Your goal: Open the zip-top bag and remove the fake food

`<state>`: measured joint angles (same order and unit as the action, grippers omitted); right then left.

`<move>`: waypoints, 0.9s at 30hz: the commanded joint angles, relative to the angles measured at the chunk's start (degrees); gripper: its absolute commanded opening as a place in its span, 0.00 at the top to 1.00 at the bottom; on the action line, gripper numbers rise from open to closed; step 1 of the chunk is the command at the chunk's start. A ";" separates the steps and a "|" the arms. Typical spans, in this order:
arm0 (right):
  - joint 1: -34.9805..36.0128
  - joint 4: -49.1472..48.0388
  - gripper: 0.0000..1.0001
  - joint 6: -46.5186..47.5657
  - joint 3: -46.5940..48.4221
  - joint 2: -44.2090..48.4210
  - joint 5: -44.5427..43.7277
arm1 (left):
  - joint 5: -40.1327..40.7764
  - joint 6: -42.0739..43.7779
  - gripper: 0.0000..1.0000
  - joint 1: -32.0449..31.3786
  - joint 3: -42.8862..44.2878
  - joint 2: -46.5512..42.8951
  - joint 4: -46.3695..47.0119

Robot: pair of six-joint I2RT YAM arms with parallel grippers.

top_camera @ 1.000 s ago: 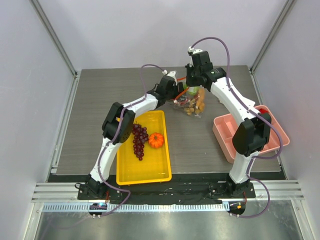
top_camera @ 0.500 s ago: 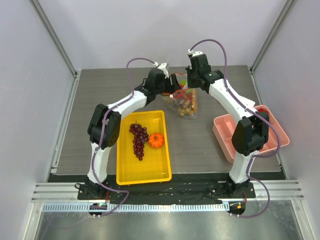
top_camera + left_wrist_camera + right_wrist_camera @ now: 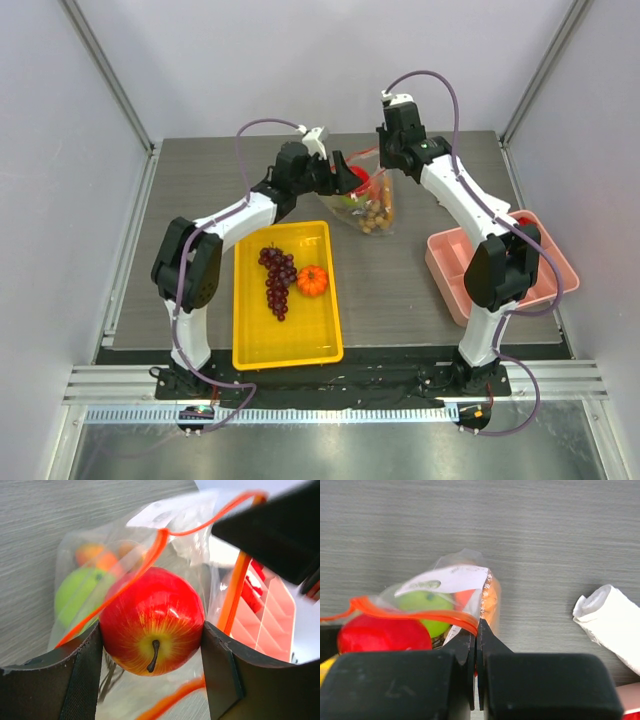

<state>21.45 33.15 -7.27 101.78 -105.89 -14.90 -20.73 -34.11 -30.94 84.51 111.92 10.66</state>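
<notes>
The clear zip-top bag (image 3: pixel 372 208) hangs over the far middle of the table with its orange-red zip strip (image 3: pixel 161 539) parted. My right gripper (image 3: pixel 478 630) is shut on the strip at one end of the mouth and holds the bag (image 3: pixel 465 577) up. My left gripper (image 3: pixel 151 636) is shut on a red apple (image 3: pixel 152 617) at the bag's mouth, also seen from above as the red apple (image 3: pixel 358 178). A green apple (image 3: pixel 82 592), orange pieces and a tan cluster (image 3: pixel 375 215) lie inside the bag. Purple grapes (image 3: pixel 277 280) and an orange pumpkin (image 3: pixel 312 280) rest in the yellow tray (image 3: pixel 290 340).
A pink divided tray (image 3: pixel 450 268) sits at the table's right edge beside the right arm. A white roll of cloth (image 3: pixel 610 622) lies on the table to the right of the bag. The grey table (image 3: pixel 390 290) runs to side rails and walls.
The left arm's elbow has swung to the left and the red apple now shows in its gripper at the bag's mouth. The bag shifted slightly left and the right gripper slightly right.
</notes>
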 commanded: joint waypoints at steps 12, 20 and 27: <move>-0.36 -3.17 0.98 1.91 0.00 2.52 -2.25 | -8.36 -39.62 1.00 5.53 1.36 -5.22 25.02; -0.45 -1.77 0.99 0.94 0.44 3.49 -2.07 | 4.08 -13.24 1.00 4.40 -6.80 -22.68 -4.55; -0.53 -1.51 0.99 0.76 0.53 2.70 -0.57 | 25.19 -6.15 1.00 -3.68 -27.36 -44.13 -23.11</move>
<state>21.15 32.80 -6.17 101.93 -105.73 -15.88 -10.17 -48.47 -30.83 64.58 76.51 2.70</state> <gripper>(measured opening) 0.026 0.662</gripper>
